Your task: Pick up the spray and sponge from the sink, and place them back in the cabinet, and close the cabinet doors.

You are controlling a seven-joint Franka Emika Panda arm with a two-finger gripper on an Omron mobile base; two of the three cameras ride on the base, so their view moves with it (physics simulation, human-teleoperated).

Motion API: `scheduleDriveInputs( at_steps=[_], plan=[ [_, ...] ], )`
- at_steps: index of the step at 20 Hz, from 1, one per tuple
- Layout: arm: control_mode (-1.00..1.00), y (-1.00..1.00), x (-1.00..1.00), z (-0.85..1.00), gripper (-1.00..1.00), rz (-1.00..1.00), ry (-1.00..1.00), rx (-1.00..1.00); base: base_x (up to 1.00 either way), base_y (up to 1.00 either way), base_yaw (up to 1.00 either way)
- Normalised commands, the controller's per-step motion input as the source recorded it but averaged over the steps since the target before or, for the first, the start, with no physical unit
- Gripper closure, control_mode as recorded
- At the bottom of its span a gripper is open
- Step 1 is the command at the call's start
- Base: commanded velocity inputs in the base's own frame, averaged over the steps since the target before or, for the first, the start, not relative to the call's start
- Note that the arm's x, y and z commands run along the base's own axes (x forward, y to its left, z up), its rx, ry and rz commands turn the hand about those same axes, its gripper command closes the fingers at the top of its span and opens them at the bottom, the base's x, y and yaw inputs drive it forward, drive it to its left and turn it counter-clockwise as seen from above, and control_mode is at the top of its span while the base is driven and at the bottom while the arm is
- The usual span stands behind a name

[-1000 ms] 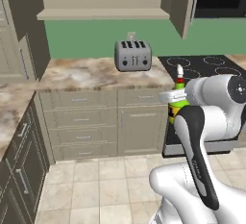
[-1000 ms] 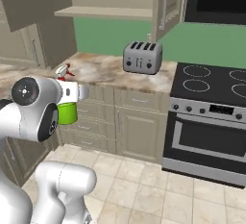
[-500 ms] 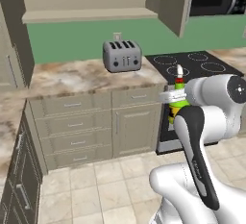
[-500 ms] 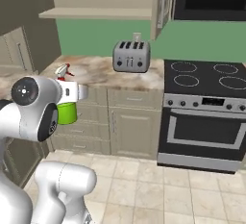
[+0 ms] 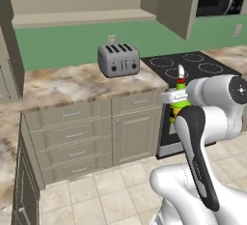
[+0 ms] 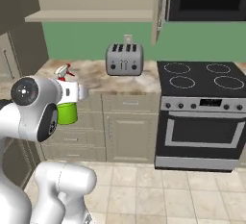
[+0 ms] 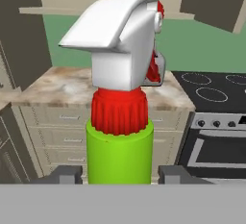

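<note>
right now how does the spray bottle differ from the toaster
The spray is lime green with a red collar and white trigger; the toaster is grey metal. The spray is tall and narrow; the toaster is squat and boxy. The spray is held off the floor in the claw, in front of the drawers; the toaster rests on the marble counter beside the stove. Both stand upright.

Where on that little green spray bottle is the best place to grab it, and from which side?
Around the round lime body of the spray, just below the red collar, coming in level from the side. The hand grips it there now, fingers on opposite sides. The bottle stands upright, and its trigger head looks too irregular for a steady grip.
</note>
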Motion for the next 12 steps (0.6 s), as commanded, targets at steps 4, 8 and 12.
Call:
scheduleDriveInputs(
  at_steps=[4, 8, 12],
  plan=[
    [1.0, 0.0, 0.0, 0.0, 1.0, 0.0, 0.0, 0.0, 0.63, 0.5, -0.08],
    [1.0, 0.0, 0.0, 0.0, 1.0, 0.0, 0.0, 0.0, 0.68, 0.26, 0.0],
    [1.0, 0.0, 0.0, 0.0, 1.0, 0.0, 0.0, 0.0, 0.64, 0.15, 0.04]
  ],
)
